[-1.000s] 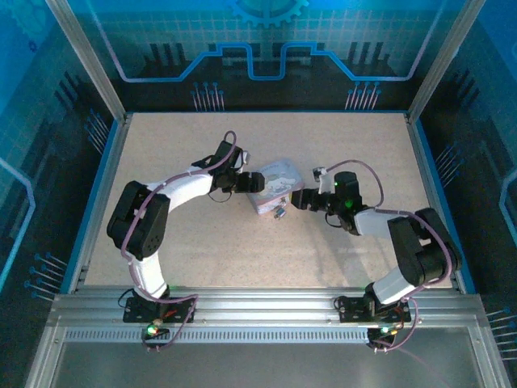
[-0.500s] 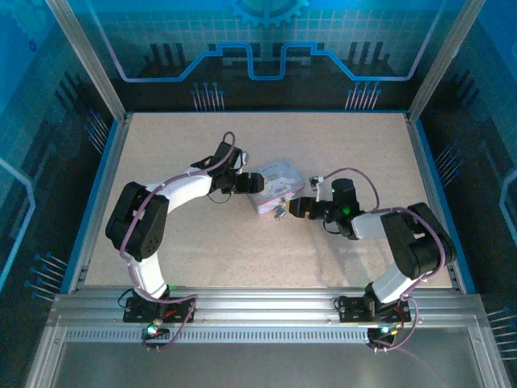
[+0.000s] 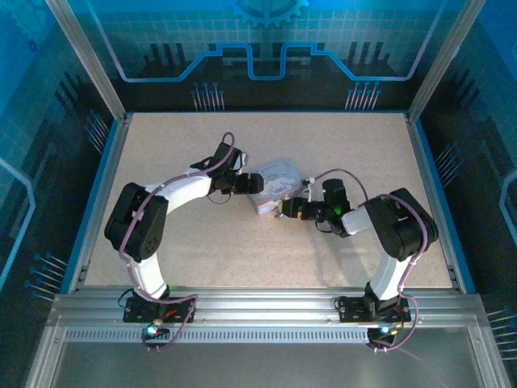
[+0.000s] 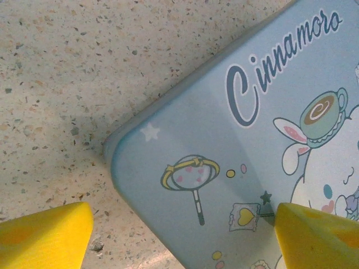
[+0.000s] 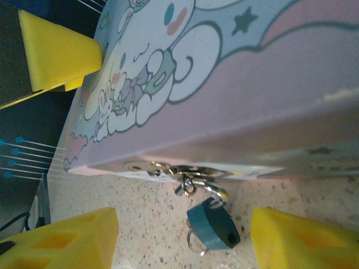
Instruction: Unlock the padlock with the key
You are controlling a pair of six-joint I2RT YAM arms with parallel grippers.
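The small bluish padlock (image 5: 213, 227) hangs by its thin shackle from the metal hasp (image 5: 168, 168) on the front of the cartoon-printed tin (image 3: 275, 182). A thin wire ring (image 5: 193, 244) sticks out beside the padlock's body. I cannot make out the key. My right gripper (image 5: 184, 235) is open at table level, its yellow fingers (image 5: 67, 241) standing either side of the padlock without touching it. My left gripper (image 4: 182, 224) is open around the tin's left corner (image 4: 120, 148), one finger over the lid and the other over the table.
The tin (image 4: 235, 145) rests on the speckled table (image 3: 242, 242) near its middle. The left gripper's yellow finger (image 5: 56, 53) shows beyond the tin in the right wrist view. Metal frame posts and blue walls enclose the table.
My right gripper has moved left along the table up to the tin's front, bringing the padlock between its fingers. The left arm and the tin have stayed put.
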